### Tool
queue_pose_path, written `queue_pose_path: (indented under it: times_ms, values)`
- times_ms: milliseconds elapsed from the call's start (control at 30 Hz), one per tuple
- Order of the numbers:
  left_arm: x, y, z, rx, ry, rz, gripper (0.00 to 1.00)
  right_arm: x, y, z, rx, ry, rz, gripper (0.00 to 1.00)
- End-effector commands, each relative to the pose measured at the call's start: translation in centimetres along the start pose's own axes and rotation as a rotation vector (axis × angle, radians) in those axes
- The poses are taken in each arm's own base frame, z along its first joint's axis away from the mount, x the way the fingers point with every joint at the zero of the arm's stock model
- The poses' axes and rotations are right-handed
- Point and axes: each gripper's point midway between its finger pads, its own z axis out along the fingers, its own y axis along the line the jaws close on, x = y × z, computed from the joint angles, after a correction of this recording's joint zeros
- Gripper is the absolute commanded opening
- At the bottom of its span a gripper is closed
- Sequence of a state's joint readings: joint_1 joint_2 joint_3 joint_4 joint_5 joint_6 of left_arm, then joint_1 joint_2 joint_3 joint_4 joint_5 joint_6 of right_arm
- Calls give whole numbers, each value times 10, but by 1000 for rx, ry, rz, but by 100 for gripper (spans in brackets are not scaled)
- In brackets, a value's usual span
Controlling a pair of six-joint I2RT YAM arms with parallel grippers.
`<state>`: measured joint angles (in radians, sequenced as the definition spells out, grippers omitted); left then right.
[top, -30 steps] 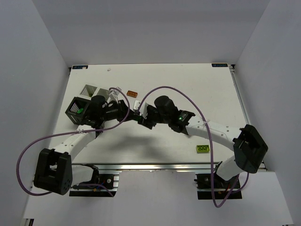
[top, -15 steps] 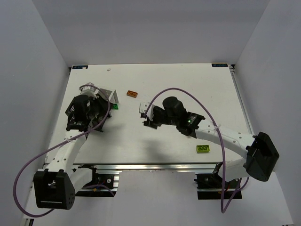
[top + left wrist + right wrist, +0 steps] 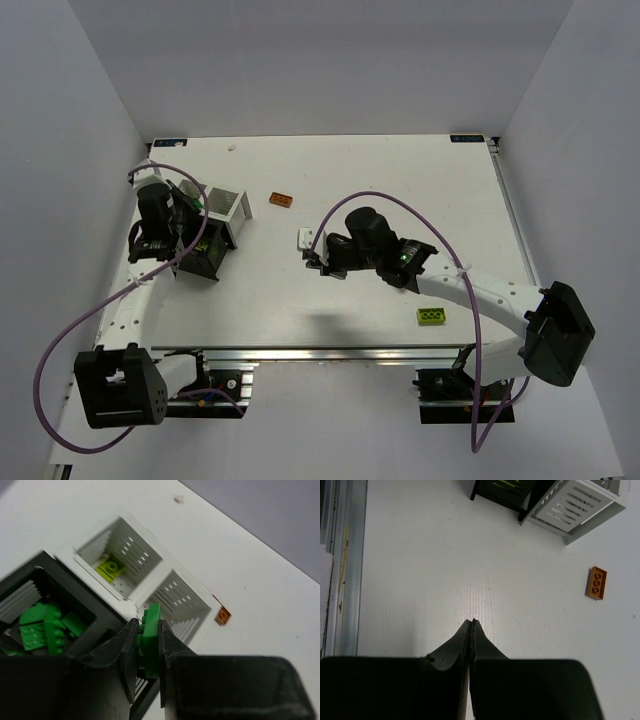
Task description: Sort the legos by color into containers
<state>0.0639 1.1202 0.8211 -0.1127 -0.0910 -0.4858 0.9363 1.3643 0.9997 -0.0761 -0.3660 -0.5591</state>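
Presently on my screens: left claw [image 3: 148, 647], clenched on a flat, studded green brick [image 3: 151, 617], held edgewise above the corner where the black container [image 3: 85, 592] meets a white container [image 3: 175, 592]. Black container: slotted walls, with several glossy green bricks [image 3: 42, 625] inside. Second white container [image 3: 140, 555]: slotted walls, one lime brick [image 3: 111, 567]. I list as loose on the matte white bench [image 3: 420, 555] an orange brick [image 3: 596, 583] and another lime brick [image 3: 432, 316]. Right claw [image 3: 471, 624]: pressed together, gripping nothing, over bare bench.
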Motion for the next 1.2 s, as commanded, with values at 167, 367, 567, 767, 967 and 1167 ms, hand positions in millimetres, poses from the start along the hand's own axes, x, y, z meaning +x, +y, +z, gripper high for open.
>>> queue_pose_path:
  times_ms: [167,367,567,767,967,1167]
  values:
    - [-60,39,-7,-257,-208,65,0,-21,-6,-8,4,-61,-9,0]
    - [-47,56,1,-330,-168,94,0,-20,-7,-8,8,-59,-5,0]
    - [-30,77,17,-438,-89,96,0,-16,-7,-6,9,-53,3,0]
    - [-26,87,18,-475,-78,84,0,-17,-8,-7,9,-56,3,0]
    - [-21,94,17,-518,-66,76,0,-18,-10,-9,16,-63,6,0]
    - [-21,100,15,-573,-49,54,49,-16,-10,-9,13,-59,12,3]
